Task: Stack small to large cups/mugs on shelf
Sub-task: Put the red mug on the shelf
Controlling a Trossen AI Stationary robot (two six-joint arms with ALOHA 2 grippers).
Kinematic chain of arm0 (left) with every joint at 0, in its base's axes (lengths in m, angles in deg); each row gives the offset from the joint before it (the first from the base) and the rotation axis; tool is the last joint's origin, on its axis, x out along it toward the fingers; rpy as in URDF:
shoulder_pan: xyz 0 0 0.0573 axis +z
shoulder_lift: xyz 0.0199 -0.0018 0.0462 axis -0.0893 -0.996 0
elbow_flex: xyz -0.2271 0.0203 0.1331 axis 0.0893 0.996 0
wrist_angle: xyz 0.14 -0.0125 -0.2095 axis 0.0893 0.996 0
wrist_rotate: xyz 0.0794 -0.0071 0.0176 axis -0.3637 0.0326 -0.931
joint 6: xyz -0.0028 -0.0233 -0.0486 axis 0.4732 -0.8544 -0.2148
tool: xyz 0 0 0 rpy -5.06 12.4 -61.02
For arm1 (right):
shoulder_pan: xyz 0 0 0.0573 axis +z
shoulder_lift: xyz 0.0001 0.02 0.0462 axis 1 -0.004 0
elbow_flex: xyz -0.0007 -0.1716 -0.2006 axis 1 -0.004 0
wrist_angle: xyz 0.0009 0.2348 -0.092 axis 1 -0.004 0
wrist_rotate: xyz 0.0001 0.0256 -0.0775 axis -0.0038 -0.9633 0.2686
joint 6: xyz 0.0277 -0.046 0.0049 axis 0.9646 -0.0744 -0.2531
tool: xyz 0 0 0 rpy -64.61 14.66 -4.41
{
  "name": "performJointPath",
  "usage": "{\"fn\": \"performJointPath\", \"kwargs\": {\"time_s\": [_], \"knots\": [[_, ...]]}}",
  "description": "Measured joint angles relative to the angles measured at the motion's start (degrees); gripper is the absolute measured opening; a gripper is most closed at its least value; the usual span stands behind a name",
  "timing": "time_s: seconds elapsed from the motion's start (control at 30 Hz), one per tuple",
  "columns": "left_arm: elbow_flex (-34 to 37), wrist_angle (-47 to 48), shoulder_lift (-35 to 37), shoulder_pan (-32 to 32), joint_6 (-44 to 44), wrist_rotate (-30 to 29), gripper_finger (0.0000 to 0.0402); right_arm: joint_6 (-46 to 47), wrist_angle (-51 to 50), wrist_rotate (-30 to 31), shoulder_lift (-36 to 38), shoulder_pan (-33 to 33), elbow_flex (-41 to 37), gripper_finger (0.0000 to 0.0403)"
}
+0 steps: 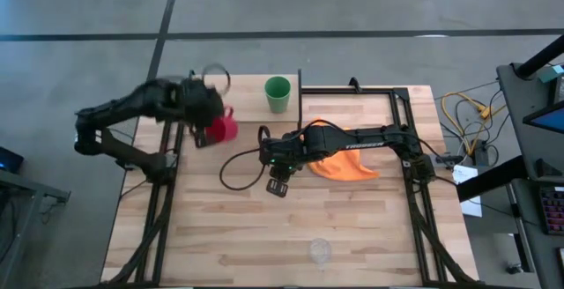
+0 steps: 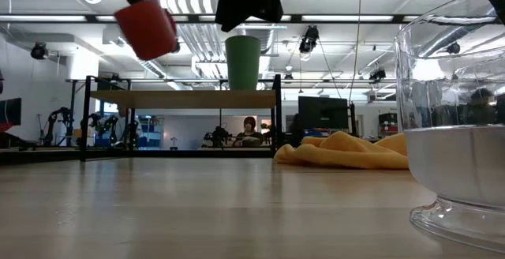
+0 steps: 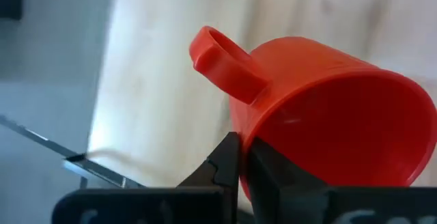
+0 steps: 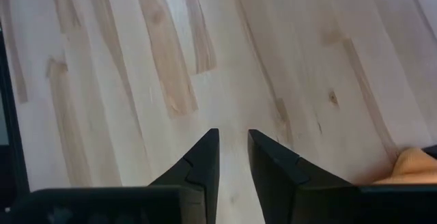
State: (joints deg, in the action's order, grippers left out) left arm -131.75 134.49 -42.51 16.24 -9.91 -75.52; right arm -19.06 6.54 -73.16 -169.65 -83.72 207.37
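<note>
Left hand (image 3: 239, 166) is clamped on the rim of the red mug (image 1: 223, 128), one finger inside and one outside. Mug is lifted and tilted, handle (image 3: 222, 60) pointing away from the fingers. From above it sits at the shelf's front edge, beside the green cup (image 1: 278, 93); in the low view it's clearly airborne above the shelf board, not resting on anything.

Green cup stands upright on the shelf, near its inner end by the post. Nothing in it yet.

Clear cup (image 1: 320, 252) is down on the table (image 1: 352, 227) at the near edge, well apart from the shelf, untouched. It's right up against the low camera.

Right hand (image 4: 232, 159) hovers over bare table mid-board, fingers nearly together, holding nothing. Orange cloth (image 1: 344, 164) lies just beside that arm, not part of the job.

Progress as I read it: base cup is in place, the mug is mid-carry, so roughly the middle of the job. Left to do: seat the red mug in the green cup, then fetch the clear cup and drop it in last.

Watch item: the mug is tilted with a rim-only grip, so it needs levelling over the green cup before release or it could tip the cup.
</note>
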Motion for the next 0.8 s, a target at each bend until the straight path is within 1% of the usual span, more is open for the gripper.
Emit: {"fn": "performJointPath", "kwargs": {"time_s": [0.1,0.2,0.27,0.37,0.43,0.53,0.7,0.8], "knots": [[-1.24,-5.08,-0.04,7.37,1.05,2.5,0.0,0.01,0.25,0.09,0.0,-0.09,0.13,0.0073],[-1.21,-11.13,-0.02,13.95,0.78,7.95,0.0,0.01,0.32,0.5,0.02,-0.1,0.23,0.0073],[-1.03,-13.86,-0.19,17.26,1.04,10.54,0.0,0.02,0.32,1.2,0.02,-0.07,0.37,0.0073],[-1.25,-15.6,-1.39,20.55,2.88,12.45,0.0,0.03,0.35,1.47,0.02,-0.08,0.44,0.0073],[-1.27,-15.12,-2.74,22.1,6.04,14.82,0.0,0.01,0.33,1.49,0.02,-0.12,0.44,0.0073],[-1.25,-14.56,-5.38,22.58,9.28,16.88,0.0,-0.01,0.33,1.49,0.02,-0.21,0.44,0.0073],[-1.9,-14.44,-10.83,22.66,10.42,16.97,0.0,0.09,0.28,1.49,0.02,-0.36,0.44,0.0073],[-3.28,-13.28,-13.41,22.83,12.65,14.68,0.0,0.4,0.28,1.49,0.02,-0.38,0.44,0.0073]]}}
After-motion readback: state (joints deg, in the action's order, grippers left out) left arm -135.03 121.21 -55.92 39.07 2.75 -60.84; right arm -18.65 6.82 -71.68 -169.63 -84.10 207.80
